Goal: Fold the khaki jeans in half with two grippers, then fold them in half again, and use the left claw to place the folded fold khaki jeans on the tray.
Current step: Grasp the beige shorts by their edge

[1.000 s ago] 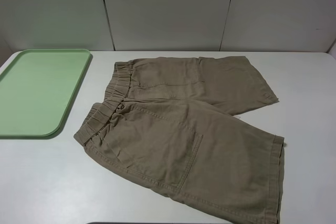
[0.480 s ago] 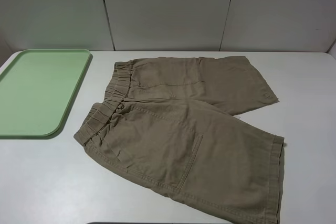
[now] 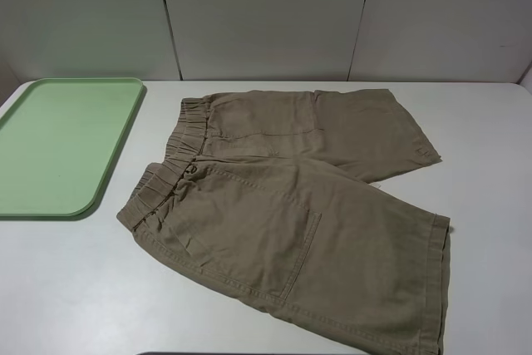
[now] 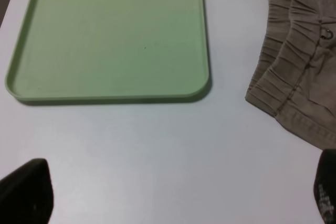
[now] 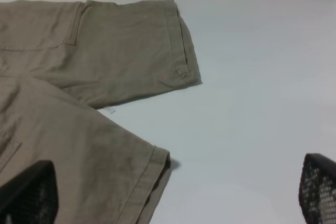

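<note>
The khaki jeans [image 3: 291,205] lie spread flat on the white table, waistband toward the tray, both legs pointing right, the near leg overlapping the far one. The mint-green tray [image 3: 58,143] lies empty at the left. Neither arm shows in the exterior high view. In the left wrist view my left gripper [image 4: 173,195] is open above bare table, with the tray [image 4: 110,35] and the gathered waistband [image 4: 294,72] beyond it. In the right wrist view my right gripper [image 5: 173,192] is open above the near leg's hem [image 5: 149,177], with the far leg [image 5: 121,45] beyond.
The white table [image 3: 490,122] ends at a pale panelled wall [image 3: 266,14] behind. A small white label [image 5: 110,110] peeks out between the two legs. Bare table lies between the tray and the waistband [image 4: 231,51] and right of the legs.
</note>
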`<action>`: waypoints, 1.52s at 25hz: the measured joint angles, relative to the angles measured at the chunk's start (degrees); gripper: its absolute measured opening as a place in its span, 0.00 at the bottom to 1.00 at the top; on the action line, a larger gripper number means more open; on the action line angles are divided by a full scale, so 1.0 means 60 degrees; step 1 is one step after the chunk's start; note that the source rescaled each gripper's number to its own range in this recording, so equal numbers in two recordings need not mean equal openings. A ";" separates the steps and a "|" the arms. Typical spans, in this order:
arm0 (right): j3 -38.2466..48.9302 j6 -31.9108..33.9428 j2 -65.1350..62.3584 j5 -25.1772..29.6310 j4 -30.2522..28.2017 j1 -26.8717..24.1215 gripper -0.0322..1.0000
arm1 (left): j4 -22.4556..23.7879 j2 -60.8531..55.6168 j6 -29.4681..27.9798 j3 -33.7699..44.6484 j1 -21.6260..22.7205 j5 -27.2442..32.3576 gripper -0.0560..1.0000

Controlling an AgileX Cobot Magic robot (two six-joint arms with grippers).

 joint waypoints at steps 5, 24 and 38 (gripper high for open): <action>0.0000 0.0000 0.0000 0.0000 0.0000 0.0000 1.00 | 0.0000 0.0000 0.0000 0.0000 0.0000 0.0000 1.00; -0.1846 -0.1936 0.5845 -0.1094 0.2398 0.0000 1.00 | -0.0558 0.4803 0.1881 -0.3809 -0.1819 0.0767 0.99; -0.2601 -0.4337 1.0077 -0.1615 0.1461 0.4119 1.00 | 0.2164 0.8808 0.3203 -0.3892 -0.8189 0.0918 0.99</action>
